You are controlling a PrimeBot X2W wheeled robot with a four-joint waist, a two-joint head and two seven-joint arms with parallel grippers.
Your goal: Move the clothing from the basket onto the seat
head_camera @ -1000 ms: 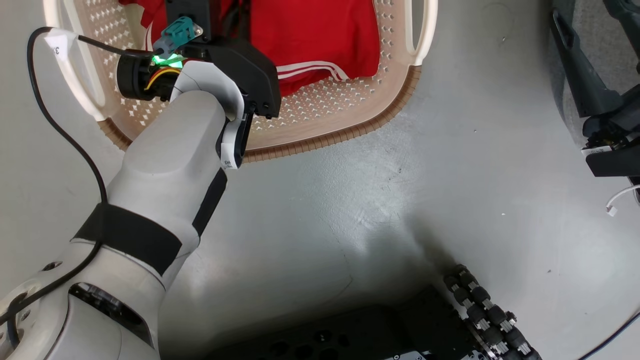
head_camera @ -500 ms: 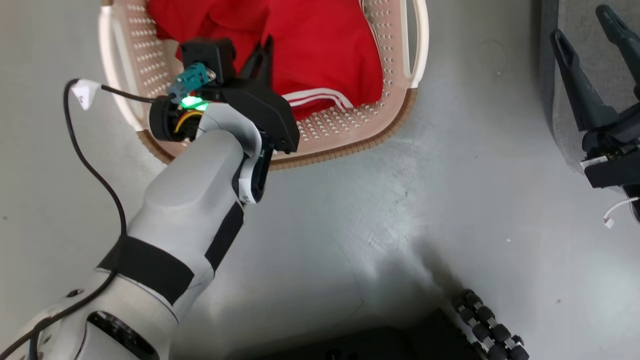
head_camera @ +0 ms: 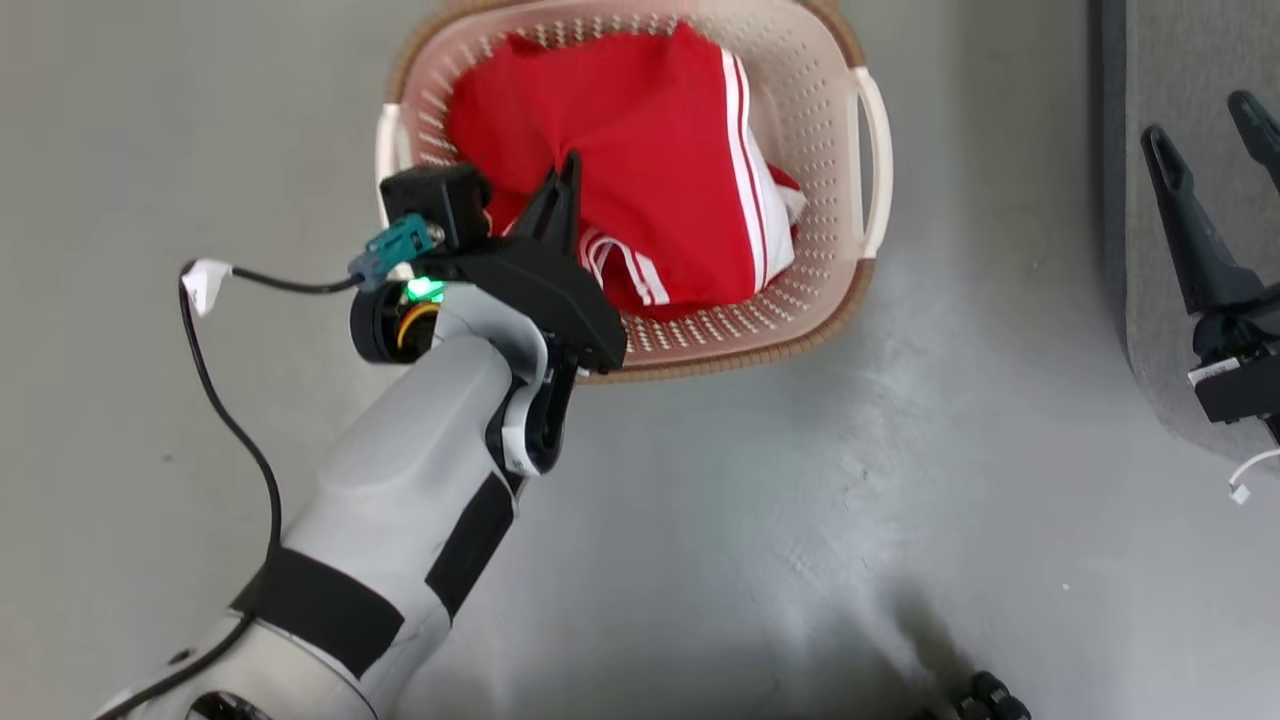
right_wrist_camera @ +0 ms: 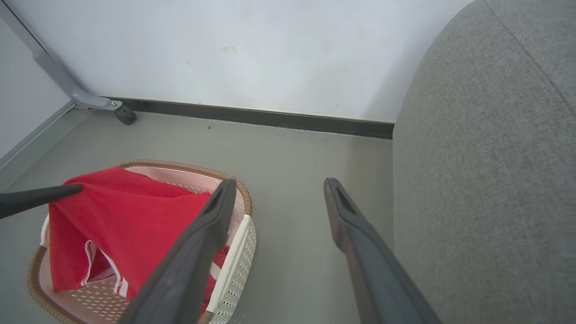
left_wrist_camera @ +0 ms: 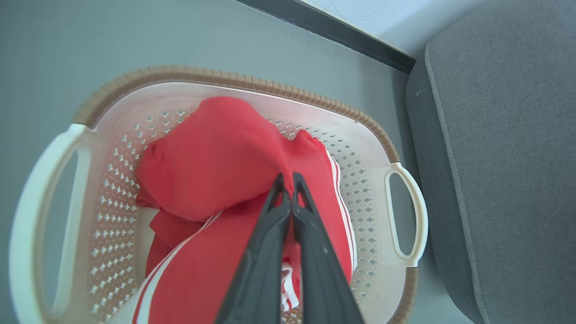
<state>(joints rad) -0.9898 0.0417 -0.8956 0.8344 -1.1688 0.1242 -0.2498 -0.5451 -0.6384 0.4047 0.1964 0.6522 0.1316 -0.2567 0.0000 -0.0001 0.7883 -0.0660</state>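
Observation:
The red clothing (head_camera: pixel 640 170) with white stripes lies in the cream perforated basket (head_camera: pixel 820 90) on the floor. My left gripper (head_camera: pixel 571 168) reaches in over the basket's near left side and is shut on a fold of the clothing. In the left wrist view the closed tips of my left gripper (left_wrist_camera: pixel 286 180) pinch the clothing (left_wrist_camera: pixel 216 157), which rises to a peak there. My right gripper (head_camera: pixel 1205 130) hangs open and holds nothing beside the grey seat (head_camera: pixel 1190 50); its fingers (right_wrist_camera: pixel 216 211) frame bare floor. The seat (right_wrist_camera: pixel 486 180) stands right of the basket (right_wrist_camera: pixel 238 243).
A white wall with a dark baseboard (right_wrist_camera: pixel 270 119) runs behind the basket. A grey metal leg on a caster (right_wrist_camera: pixel 123 114) stands at the far left. A black cable (head_camera: pixel 215 400) hangs by my left forearm. My base's wheel (head_camera: pixel 985 700) shows at the bottom edge.
The head camera has shifted, so most of the basket now shows. My left gripper has closed on the clothing and drawn the fabric up. The right gripper stays open by the seat.

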